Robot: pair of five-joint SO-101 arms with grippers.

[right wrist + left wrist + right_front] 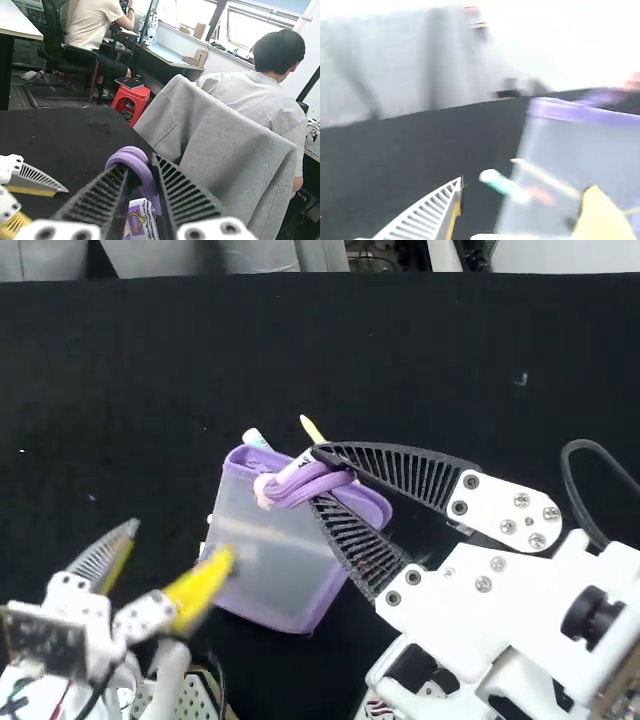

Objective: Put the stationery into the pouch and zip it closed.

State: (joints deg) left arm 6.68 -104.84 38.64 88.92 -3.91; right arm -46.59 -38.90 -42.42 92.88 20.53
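The pouch is translucent with purple trim and hangs from my right gripper above the middle of the black table. Stationery tips, one teal-capped and one yellow, show past its top edge, on the table beneath. My right gripper is shut on the pouch's purple cord loop, one black ribbed finger on each side. My left gripper is open at the front left; its yellow-lined finger lies against the pouch wall. A teal-capped pen shows through that wall.
A black cable loops beside the right arm. A chair draped with a grey jacket stands past the table's far edge. Bare black tabletop stretches behind and to the left of the pouch.
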